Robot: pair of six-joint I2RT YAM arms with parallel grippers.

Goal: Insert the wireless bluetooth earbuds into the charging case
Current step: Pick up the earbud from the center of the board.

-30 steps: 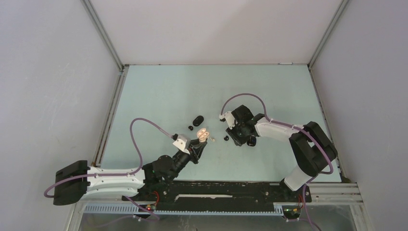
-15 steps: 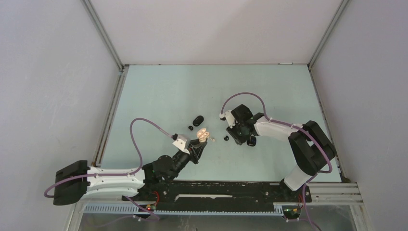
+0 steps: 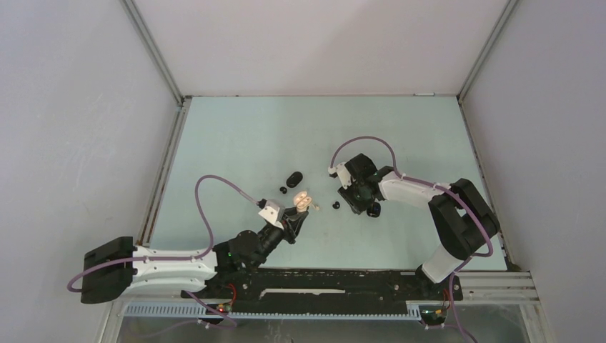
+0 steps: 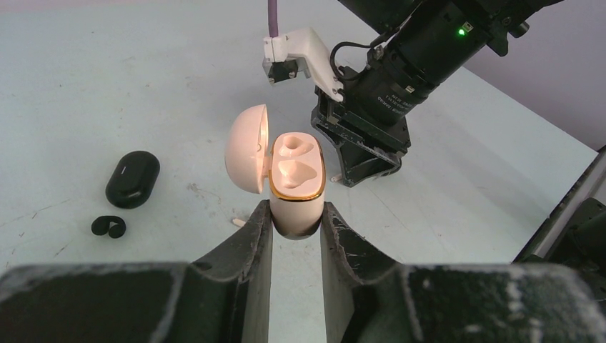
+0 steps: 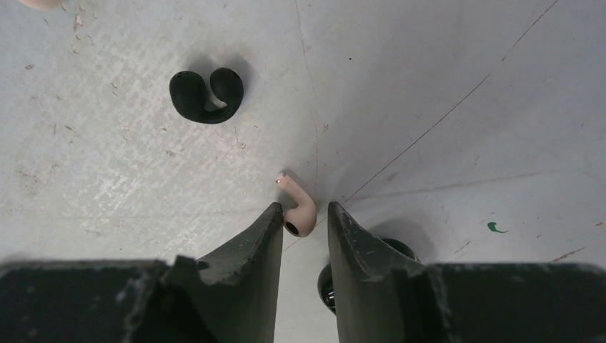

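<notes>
My left gripper (image 4: 295,214) is shut on the base of a cream charging case (image 4: 296,179), which stands upright with its lid swung open to the left and both moulded wells bare. From above, the case (image 3: 304,200) sits at the table's middle with the left gripper (image 3: 295,218) just before it. My right gripper (image 5: 306,209) points down at the table. A pinkish earbud (image 5: 301,214) lies between its tips, touching the left finger (image 5: 268,236), with a small gap to the right one. A black earbud (image 5: 206,93) lies farther off.
A closed black case (image 4: 133,179) and another black earbud (image 4: 108,226) lie left of the cream case. A dark glossy round object (image 5: 400,246) lies partly hidden behind my right finger, and it also shows from above (image 3: 373,209). The right arm's wrist (image 4: 371,93) hangs to the right of the cream case.
The right gripper has shifted very slightly over the table. The left arm and the cream case have stayed put.
</notes>
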